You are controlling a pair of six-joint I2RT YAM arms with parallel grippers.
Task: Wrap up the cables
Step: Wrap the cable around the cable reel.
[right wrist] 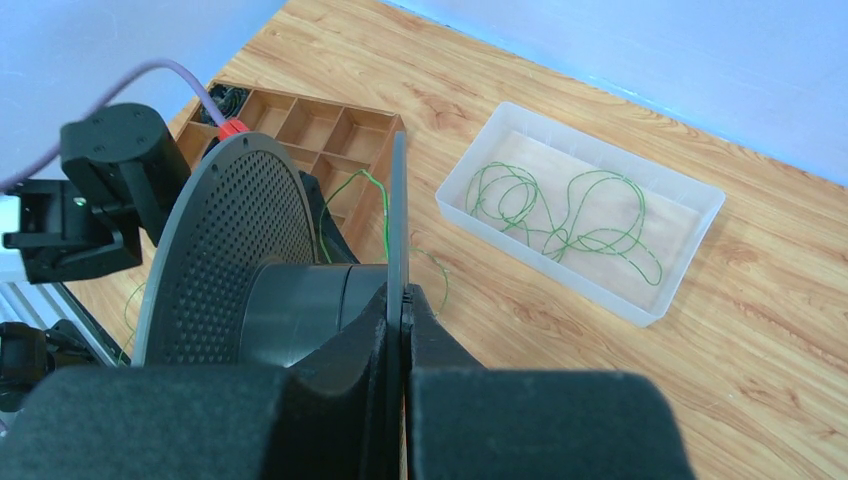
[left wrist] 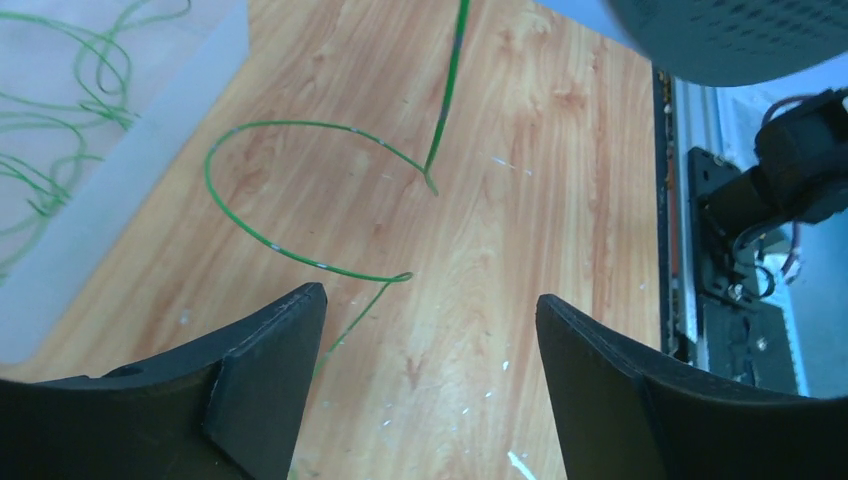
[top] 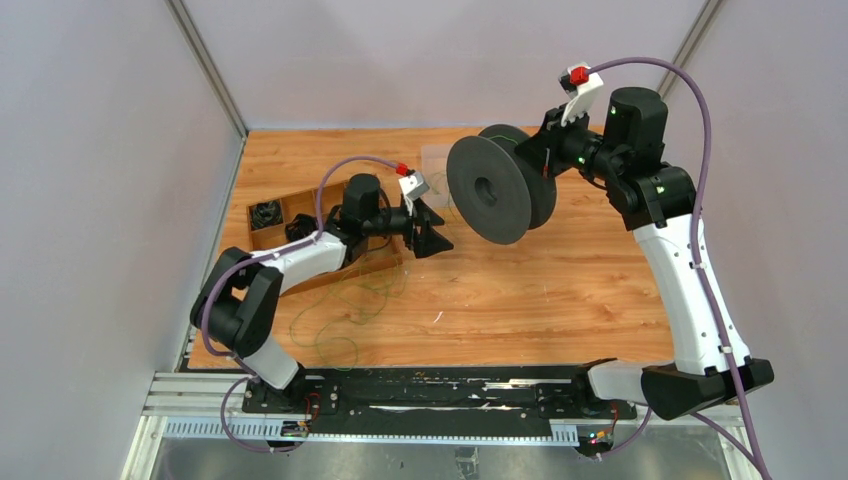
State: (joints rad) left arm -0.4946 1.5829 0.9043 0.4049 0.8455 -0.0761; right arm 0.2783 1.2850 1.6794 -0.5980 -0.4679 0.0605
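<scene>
Thin green cables lie in loose loops on the wooden table (top: 350,300), under and right of my left arm. In the left wrist view one cable (left wrist: 300,255) curls on the wood just ahead of my left gripper (left wrist: 430,300), which is open and empty above it; one strand rises toward the spool. More green cables (right wrist: 560,215) lie in a clear tray (right wrist: 690,250). My right gripper (right wrist: 405,295) is shut on the thin flange of a black perforated spool (right wrist: 240,230) and holds it in the air. In the top view the left gripper (top: 432,232) sits just left of the spool (top: 500,185).
A wooden compartment box (top: 300,235) with small black cord bundles stands under the left arm, also in the right wrist view (right wrist: 330,130). The clear tray (top: 440,165) is partly hidden behind the spool. Grey walls enclose the table; a black rail (top: 430,395) runs along its near edge.
</scene>
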